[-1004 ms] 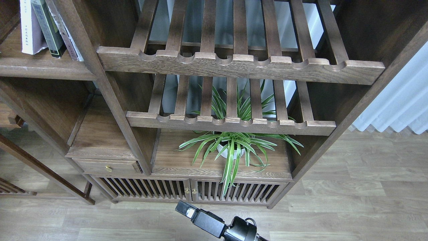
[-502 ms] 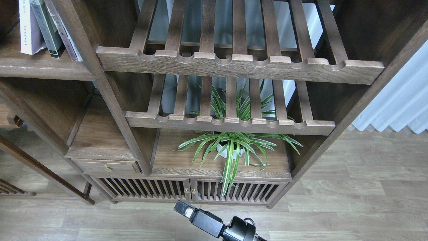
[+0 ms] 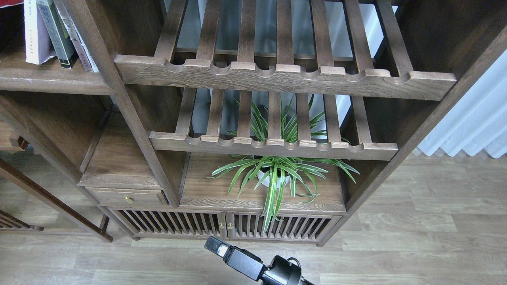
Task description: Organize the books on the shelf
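Note:
The shelf, a solid dark-brown plank with a rounded front edge, is at the top left. On it stand a pale lavender-white book and a black-edged book with a light-green cover, both leaning a little. A thin pale book leans against the upright post. A sliver of the red book shows at the top left corner, with a dark shape under it; whether that is my left gripper is unclear. My right gripper is low over the floor, seen lengthwise from above, fingers not distinguishable.
Two slatted racks with notched front rails fill the middle. A potted spider plant stands on the lower board. A small drawer and slatted cabinet doors are below. Pale curtain hangs at the right over wooden floor.
A red sliver and a dark shape have come in at the top left corner beside the pale book. The right arm has edged slightly left; the books stand as before.

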### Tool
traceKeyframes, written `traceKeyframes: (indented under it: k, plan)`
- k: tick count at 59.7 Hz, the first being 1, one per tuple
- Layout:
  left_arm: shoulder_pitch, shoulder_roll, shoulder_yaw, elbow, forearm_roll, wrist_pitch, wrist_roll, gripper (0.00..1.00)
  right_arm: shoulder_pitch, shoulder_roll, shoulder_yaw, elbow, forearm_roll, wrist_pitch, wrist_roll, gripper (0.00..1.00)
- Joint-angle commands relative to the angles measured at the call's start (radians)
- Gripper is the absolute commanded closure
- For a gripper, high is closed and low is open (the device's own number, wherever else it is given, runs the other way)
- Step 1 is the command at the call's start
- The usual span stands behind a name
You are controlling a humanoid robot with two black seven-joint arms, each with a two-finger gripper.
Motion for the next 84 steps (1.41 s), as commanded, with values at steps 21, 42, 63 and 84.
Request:
traceKeyframes:
  k: [21, 42, 63, 84]
  plan:
    - [0.172, 0.033, -0.110, -0.078, -0.210, 0.000, -0.007, 0.47, 0.002, 0.023, 0.066, -0.001, 0.011, 0.000, 0.009, 0.07]
    - [0.634, 0.076, -0.337, -0.408, -0.371, 0.000, -0.011, 0.49, 0.011, 0.023, 0.110, -0.003, 0.014, 0.000, 0.011, 0.07]
    - [0.975, -0.006, -0.389, -0.565, -0.468, 0.000, -0.015, 0.48, 0.014, 0.023, 0.115, -0.003, 0.015, 0.000, 0.011, 0.07]
    - [1.110, -0.265, -0.274, -0.565, -0.471, 0.000, -0.014, 0.35, 0.018, 0.023, 0.161, -0.009, 0.014, 0.000, 0.011, 0.06]
